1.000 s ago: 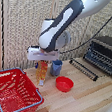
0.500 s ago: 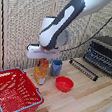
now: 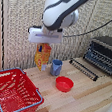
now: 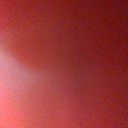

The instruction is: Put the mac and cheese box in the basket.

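A: Where is the gripping tool [image 3: 44,45] seen?

B: It is seen hanging from the bulky white arm [image 3: 60,12], fingers pointed down, directly over the mac and cheese carton [image 3: 42,56].

A: How is the carton oriented?

B: It is stood upright, its long axis vertical, top edge turned up toward the fingers. Its upper part is reached by the fingertips, one at each side; it is lifted off the wooden table [image 3: 86,99].

A: Are the fingers pressed on it?

B: The fingers appear drawn in against the carton's top, so it is taken as pinched, though the contact is blurred.

A: What is placed near the hand?

B: A blue cup [image 3: 56,67] is set just beside the carton, below the hand. A small red bowl [image 3: 64,84] is found farther out. The container [image 3: 14,91] is seen well below and to the exterior view's left of the hand. A toaster oven [image 3: 106,52] is placed well apart.

A: And the wrist view?

B: Only a blurred red field is shown.
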